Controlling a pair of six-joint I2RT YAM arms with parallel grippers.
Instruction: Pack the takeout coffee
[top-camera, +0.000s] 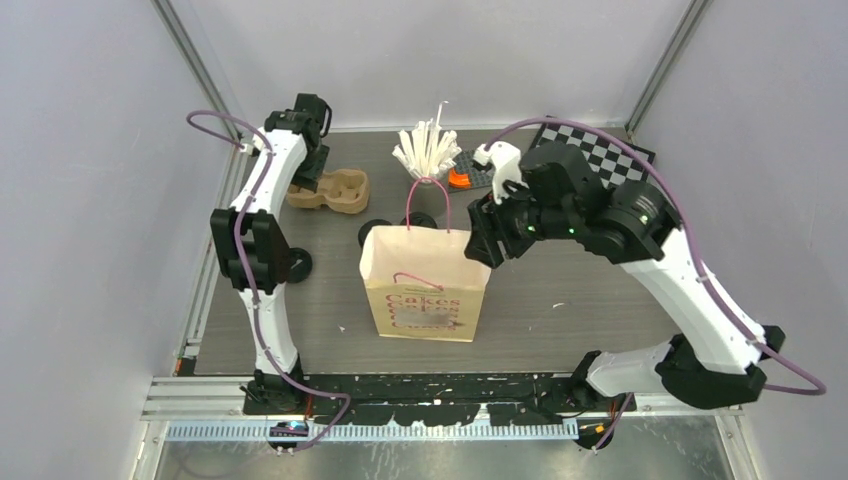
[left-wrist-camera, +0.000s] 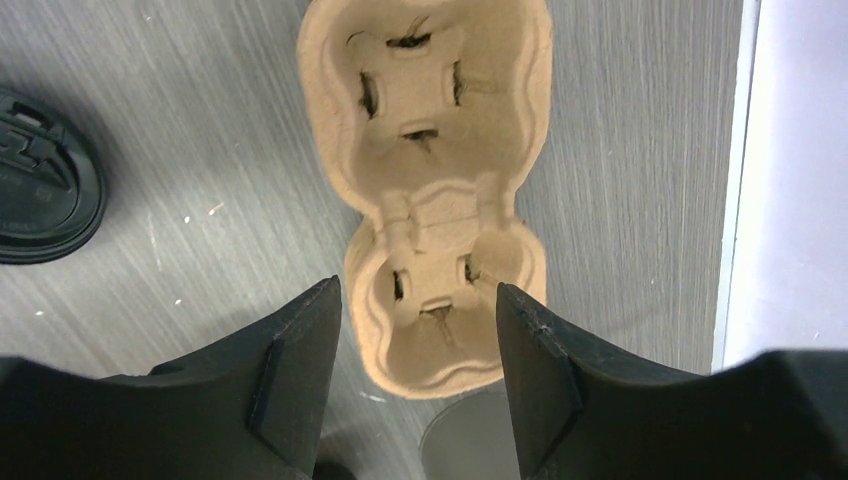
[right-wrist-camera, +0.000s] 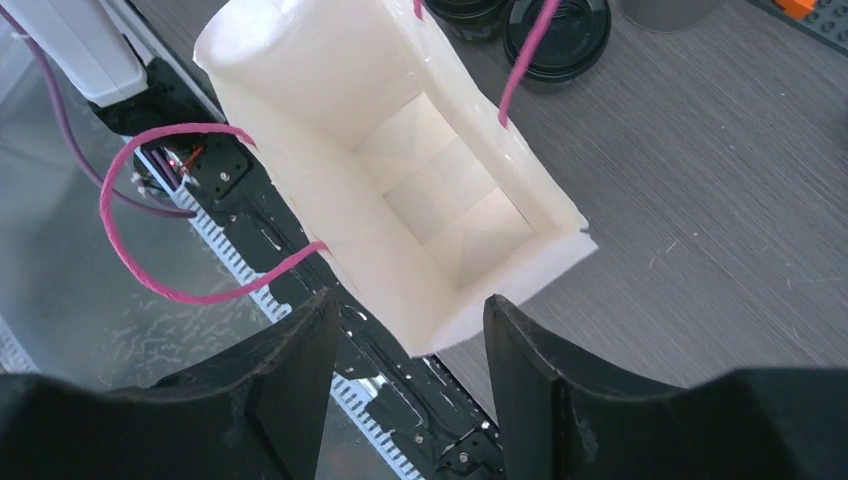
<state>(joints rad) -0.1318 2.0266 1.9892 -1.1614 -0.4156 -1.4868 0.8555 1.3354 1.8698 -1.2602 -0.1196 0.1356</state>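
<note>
The left coffee cup (top-camera: 373, 232) and the right coffee cup (top-camera: 421, 219) stand upright on the counter (top-camera: 560, 300), black lids up and long axes vertical. They are side by side, just behind the far side of the paper bag (top-camera: 420, 280). The bag stands open between them and the arm bases, and one of its pink cord handles (top-camera: 428, 200) rises in front of the right coffee cup in the top view. Just behind that cup is a grey cup (right-wrist-camera: 660, 8) with a bunch of white sticks (top-camera: 428, 148) fanning out of it. Near that, an orange piece (top-camera: 459, 178) lies on a dark plate. The bag's inside shows only its creased pale bottom. The right hand (right-wrist-camera: 408, 305) hangs over the bag's right end, released, fingers apart and gripping nothing. To the left of the cups lies the tan pulp tray (left-wrist-camera: 440, 215), both its wells showing bare pulp. The left hand (left-wrist-camera: 415, 295) is over the tray's near well, fingers spread to either side of it and clasping nothing.
</note>
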